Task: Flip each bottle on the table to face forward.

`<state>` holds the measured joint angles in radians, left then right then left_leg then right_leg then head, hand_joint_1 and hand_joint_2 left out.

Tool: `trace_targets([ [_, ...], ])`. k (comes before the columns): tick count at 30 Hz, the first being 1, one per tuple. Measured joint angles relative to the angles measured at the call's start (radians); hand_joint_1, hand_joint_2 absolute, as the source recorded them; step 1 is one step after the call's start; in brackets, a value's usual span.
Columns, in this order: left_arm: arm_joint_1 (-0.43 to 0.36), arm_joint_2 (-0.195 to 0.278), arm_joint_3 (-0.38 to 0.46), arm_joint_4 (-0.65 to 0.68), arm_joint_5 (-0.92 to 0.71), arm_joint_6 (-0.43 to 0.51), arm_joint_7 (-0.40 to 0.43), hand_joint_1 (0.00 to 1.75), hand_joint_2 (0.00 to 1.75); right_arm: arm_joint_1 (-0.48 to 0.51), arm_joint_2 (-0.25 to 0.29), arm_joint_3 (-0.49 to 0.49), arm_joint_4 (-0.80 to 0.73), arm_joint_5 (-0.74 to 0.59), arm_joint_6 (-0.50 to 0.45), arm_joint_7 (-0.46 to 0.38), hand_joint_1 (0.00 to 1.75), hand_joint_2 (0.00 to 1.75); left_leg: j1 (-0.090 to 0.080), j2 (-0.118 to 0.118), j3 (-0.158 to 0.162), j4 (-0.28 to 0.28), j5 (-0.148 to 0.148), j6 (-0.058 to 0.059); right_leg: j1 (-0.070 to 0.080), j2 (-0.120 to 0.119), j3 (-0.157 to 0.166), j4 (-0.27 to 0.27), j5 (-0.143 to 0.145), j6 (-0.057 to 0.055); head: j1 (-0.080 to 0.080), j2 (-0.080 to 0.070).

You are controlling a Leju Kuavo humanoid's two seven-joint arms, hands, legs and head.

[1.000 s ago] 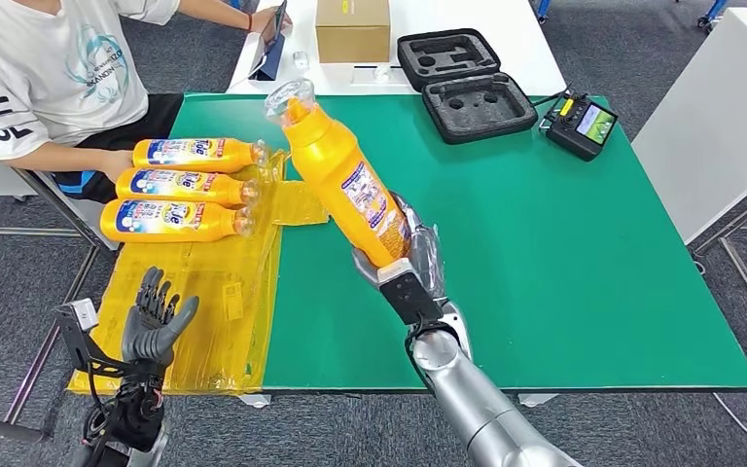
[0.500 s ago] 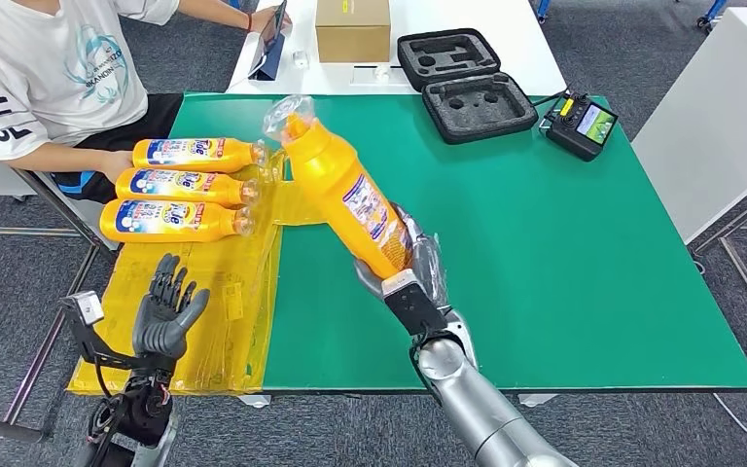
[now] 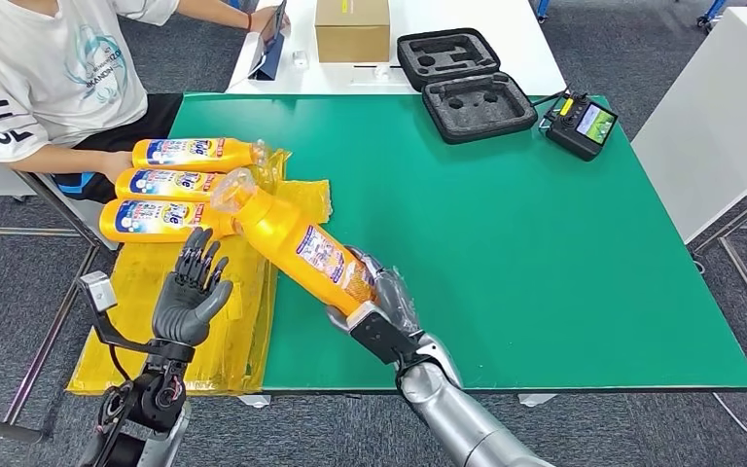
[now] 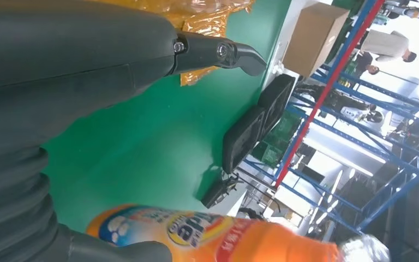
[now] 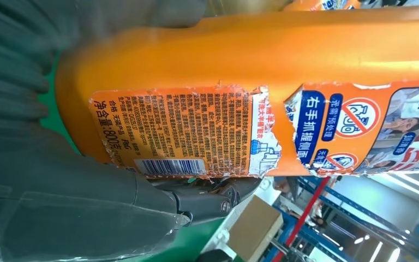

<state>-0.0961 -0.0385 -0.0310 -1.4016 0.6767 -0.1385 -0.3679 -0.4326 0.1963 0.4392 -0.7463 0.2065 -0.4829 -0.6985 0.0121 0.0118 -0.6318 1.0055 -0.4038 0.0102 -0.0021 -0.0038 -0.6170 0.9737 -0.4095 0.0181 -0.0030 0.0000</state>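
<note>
Head view: the right hand (image 3: 374,306) grips the base of a tilted orange plastic detergent bottle (image 3: 297,243), raised over the green worktop (image 3: 545,243), neck toward three matching labelled bottles (image 3: 170,185) lying on yellow plastic sheeting (image 3: 233,321). The left hand (image 3: 190,297) hovers alongside, fingers apart, empty. Right wrist view: fingers (image 5: 207,199) clamp the bottle beneath its torn back label (image 5: 196,134).

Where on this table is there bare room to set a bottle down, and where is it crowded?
Bare: the green mat from the right hand across to its right edge, below the black foam case and controller. Also the yellow sheet near the left hand. Crowded: three lying bottles under the held bottle.
</note>
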Motion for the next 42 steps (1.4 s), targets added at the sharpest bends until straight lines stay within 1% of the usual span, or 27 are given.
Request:
trace_targets([
  [5, 0.0, 0.0, -0.007, -0.006, 0.0, -0.007, 0.0, 0.0, 1.75, 0.0, 0.003, 0.004, 0.016, 0.002, 0.004, 0.0, 1.75, 1.75, 0.0, 0.0, 0.0, 0.0, 0.0, 0.0, 0.0, 0.0, 0.0, 0.0, 0.0, 0.0, 0.0, 0.0],
  [8, 0.003, 0.0, -0.022, -0.017, -0.003, -0.036, 0.0, 0.0, 1.75, -0.001, 0.007, 0.005, 0.028, 0.003, 0.017, 0.0, 1.75, 1.75, 0.0, 0.0, 0.0, 0.0, 0.0, 0.0, 0.0, 0.0, 0.0, 0.0, 0.0, 0.0, 0.0, 0.0],
  [14, 0.019, 0.001, -0.085, -0.062, -0.059, -0.084, 0.003, 0.0, 1.75, -0.009, 0.014, 0.007, 0.059, 0.0, 0.025, 0.0, 1.75, 1.75, 0.0, 0.0, 0.0, 0.0, 0.0, 0.0, 0.0, 0.0, 0.0, 0.0, 0.0, 0.0, 0.0, 0.0],
  [17, 0.022, 0.002, -0.117, -0.074, -0.09, -0.088, 0.006, 0.0, 1.75, -0.01, 0.016, 0.009, 0.07, 0.001, 0.03, 0.0, 1.75, 1.75, 0.0, 0.0, 0.0, 0.0, 0.0, 0.0, 0.0, 0.0, 0.0, 0.0, 0.0, 0.0, 0.0, 0.0],
  [20, 0.014, 0.004, -0.141, -0.07, -0.093, -0.085, 0.029, 0.0, 1.75, -0.011, 0.022, 0.013, 0.083, 0.01, 0.039, 0.0, 1.75, 1.75, 0.0, 0.0, 0.0, 0.0, 0.0, 0.0, 0.0, 0.0, 0.0, 0.0, 0.0, 0.0, 0.0, 0.0],
  [24, -0.011, 0.006, -0.173, -0.04, -0.086, -0.083, 0.056, 0.0, 1.75, -0.017, 0.042, 0.023, 0.107, 0.024, 0.056, 0.0, 1.75, 1.75, 0.0, 0.0, 0.0, 0.0, 0.0, 0.0, 0.0, -0.001, 0.0, 0.0, 0.0, 0.0, 0.0, 0.0],
  [30, -0.018, 0.007, -0.206, -0.015, -0.087, -0.082, 0.059, 0.0, 1.75, -0.03, 0.082, 0.043, 0.149, 0.059, 0.088, 0.0, 1.75, 1.75, 0.0, 0.0, 0.0, 0.0, 0.0, 0.0, 0.0, 0.0, 0.0, 0.0, 0.0, 0.0, 0.0, 0.0],
  [38, -0.023, 0.011, -0.218, 0.013, -0.087, -0.059, 0.071, 0.0, 1.75, -0.048, 0.121, 0.078, 0.194, 0.102, 0.104, -0.001, 1.75, 1.75, 0.0, 0.0, 0.0, 0.0, 0.0, 0.0, 0.0, -0.001, 0.0, 0.0, 0.0, 0.0, 0.0, 0.0],
  [42, -0.039, 0.012, -0.218, 0.039, -0.063, -0.054, 0.073, 0.0, 1.75, -0.057, 0.134, 0.089, 0.209, 0.118, 0.105, 0.006, 1.75, 1.75, 0.0, 0.0, 0.0, 0.0, 0.0, 0.0, 0.0, 0.0, 0.0, 0.0, 0.0, 0.0, 0.0, 0.0],
])
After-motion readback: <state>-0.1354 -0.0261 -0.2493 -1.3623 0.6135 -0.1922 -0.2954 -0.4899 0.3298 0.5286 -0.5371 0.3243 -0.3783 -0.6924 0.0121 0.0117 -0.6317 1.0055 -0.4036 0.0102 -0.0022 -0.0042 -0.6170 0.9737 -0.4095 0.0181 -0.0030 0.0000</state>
